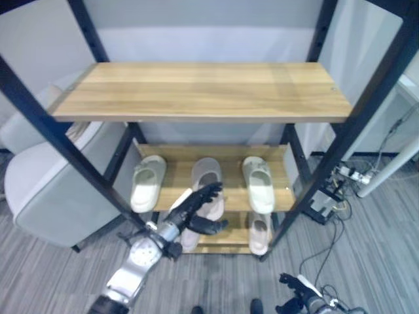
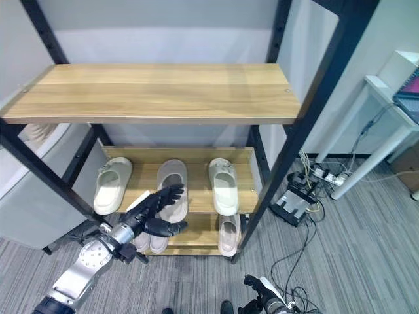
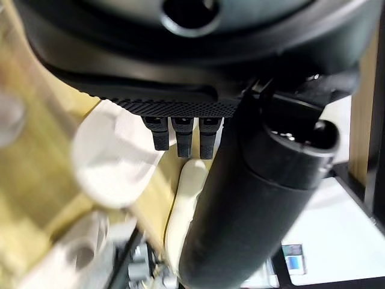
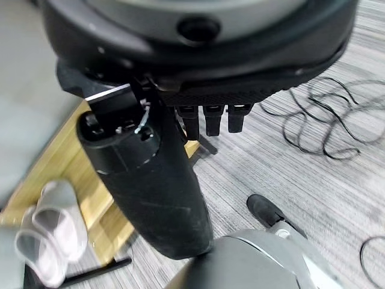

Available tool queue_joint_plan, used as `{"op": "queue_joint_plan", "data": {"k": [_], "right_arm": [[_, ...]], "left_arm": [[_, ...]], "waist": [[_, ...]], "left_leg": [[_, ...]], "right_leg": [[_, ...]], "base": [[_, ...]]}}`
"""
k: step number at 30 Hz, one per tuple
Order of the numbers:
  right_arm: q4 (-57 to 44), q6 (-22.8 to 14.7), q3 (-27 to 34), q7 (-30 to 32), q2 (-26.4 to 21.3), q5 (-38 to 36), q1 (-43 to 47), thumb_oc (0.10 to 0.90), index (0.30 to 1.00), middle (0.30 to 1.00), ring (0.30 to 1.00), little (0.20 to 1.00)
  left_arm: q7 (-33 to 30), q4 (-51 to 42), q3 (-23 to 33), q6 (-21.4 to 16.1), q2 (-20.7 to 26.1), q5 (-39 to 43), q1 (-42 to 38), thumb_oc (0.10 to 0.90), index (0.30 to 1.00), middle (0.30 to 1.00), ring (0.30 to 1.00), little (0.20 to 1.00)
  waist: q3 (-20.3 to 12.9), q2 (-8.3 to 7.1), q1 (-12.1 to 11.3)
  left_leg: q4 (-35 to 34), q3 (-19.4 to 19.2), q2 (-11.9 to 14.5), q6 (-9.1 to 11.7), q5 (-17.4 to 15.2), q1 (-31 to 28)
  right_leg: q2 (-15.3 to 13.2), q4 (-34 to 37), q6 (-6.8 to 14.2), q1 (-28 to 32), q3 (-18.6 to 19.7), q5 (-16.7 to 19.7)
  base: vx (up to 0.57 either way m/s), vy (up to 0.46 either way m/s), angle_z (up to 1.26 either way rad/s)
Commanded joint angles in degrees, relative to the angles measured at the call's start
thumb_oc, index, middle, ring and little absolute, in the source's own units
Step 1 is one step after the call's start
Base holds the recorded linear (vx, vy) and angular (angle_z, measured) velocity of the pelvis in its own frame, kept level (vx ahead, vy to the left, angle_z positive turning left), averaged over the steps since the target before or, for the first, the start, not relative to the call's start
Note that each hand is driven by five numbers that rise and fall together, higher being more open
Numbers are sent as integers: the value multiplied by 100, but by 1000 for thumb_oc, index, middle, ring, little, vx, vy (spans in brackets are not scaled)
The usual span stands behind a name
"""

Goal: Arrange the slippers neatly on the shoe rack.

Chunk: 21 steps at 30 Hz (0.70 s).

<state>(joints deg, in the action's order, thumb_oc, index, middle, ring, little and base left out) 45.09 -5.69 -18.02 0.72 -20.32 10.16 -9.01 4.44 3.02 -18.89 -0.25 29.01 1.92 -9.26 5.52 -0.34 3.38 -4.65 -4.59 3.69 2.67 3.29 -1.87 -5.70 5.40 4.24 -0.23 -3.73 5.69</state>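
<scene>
Just behind the left hand (image 1: 196, 208) lies the pink slipper (image 1: 208, 178).

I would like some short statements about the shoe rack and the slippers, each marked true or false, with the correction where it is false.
1. The top shelf carries slippers. False: it is bare.
2. Three slippers lie on the middle shelf. True: a pale slipper, a pinkish slipper and another pale one.
3. The left hand reaches toward the rack with its fingers spread. True.
4. The left hand grips a slipper. False: it holds nothing.
5. The bottom shelf holds a slipper. True.
</scene>
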Motion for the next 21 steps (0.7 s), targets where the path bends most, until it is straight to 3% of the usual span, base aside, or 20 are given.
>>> {"op": "queue_joint_plan", "data": {"k": [1,8,11,21], "right_arm": [[-272,-92,-7,-70,-160,-370,1,800,900,900,900,900],[-361,-64,14,-39,-98,-481,-71,800,900,900,900,900],[-284,-115,-20,18,-153,-520,-4,800,900,900,900,900],[-153,-237,53,277,-83,-754,113,800,900,900,900,900]], "left_arm": [[-855,-74,204,-872,-63,-987,-1330,800,900,900,900,900],[-1544,474,114,-799,-4,-1581,-2234,800,900,900,900,900],[-2005,959,-7,-631,108,-2187,-2814,800,900,900,900,900],[-2678,1528,-80,-67,325,-3574,-3353,800,900,900,900,900]], "waist": [[-16,62,174],[23,118,352],[101,156,445],[168,189,492]], "left_leg": [[-35,84,51,-2,-232,174],[-35,-86,48,11,-231,335],[-35,-158,45,13,-213,486],[-35,-240,34,-1,-212,623]], "right_leg": [[-162,-136,422,250,48,-525],[-194,-49,480,5,208,-404],[-214,-52,503,-207,288,-343],[-241,-71,521,-393,346,-327]], "base": [[4,30,-12],[21,25,-22],[-5,16,-17],[12,13,-10]]}}
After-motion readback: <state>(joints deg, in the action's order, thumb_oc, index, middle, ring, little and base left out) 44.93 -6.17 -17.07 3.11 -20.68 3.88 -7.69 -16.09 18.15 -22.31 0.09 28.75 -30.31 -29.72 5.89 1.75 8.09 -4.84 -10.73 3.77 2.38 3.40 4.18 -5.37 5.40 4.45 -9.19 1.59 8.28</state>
